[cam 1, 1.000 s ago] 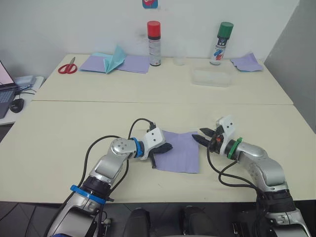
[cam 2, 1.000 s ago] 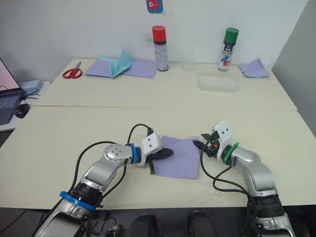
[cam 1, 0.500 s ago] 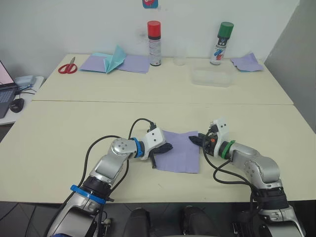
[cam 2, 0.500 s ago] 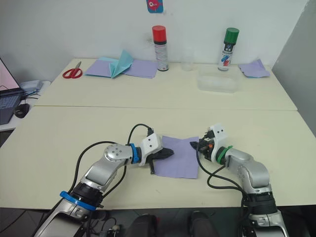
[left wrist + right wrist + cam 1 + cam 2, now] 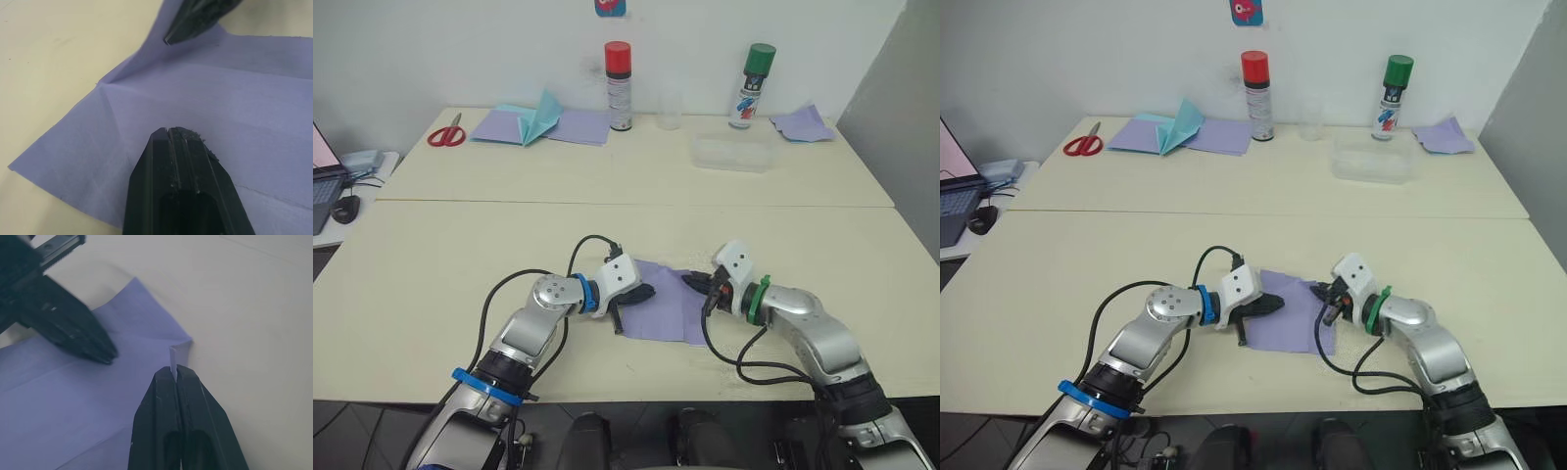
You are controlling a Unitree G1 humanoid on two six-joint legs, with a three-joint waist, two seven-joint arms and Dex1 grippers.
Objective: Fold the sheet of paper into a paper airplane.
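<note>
The lilac sheet of paper [image 5: 666, 313] lies creased on the near table between my two grippers. My left gripper [image 5: 647, 291] is shut, and its tips [image 5: 168, 131] press down on the sheet's left part. My right gripper [image 5: 691, 281] is shut on the sheet's far right corner [image 5: 173, 355] and holds it raised and pulled in over the sheet. In the left wrist view, the lifted flap [image 5: 151, 44] rises from a diagonal crease toward the right gripper's fingers [image 5: 195, 19]. The paper airplane is on the far table.
On the far table stand a red-capped spray can [image 5: 619, 86], a green-capped can [image 5: 751, 86], a clear tub [image 5: 732, 153] and a small cup [image 5: 669, 119]. Red scissors [image 5: 447, 132], wider lilac sheets [image 5: 578, 125], the teal paper [image 5: 540, 117] airplane and another lilac sheet [image 5: 803, 124] lie there too.
My right gripper has moved left onto the sheet, shut on its far right corner, and drawn that corner up and inward. The left gripper has stayed put.
</note>
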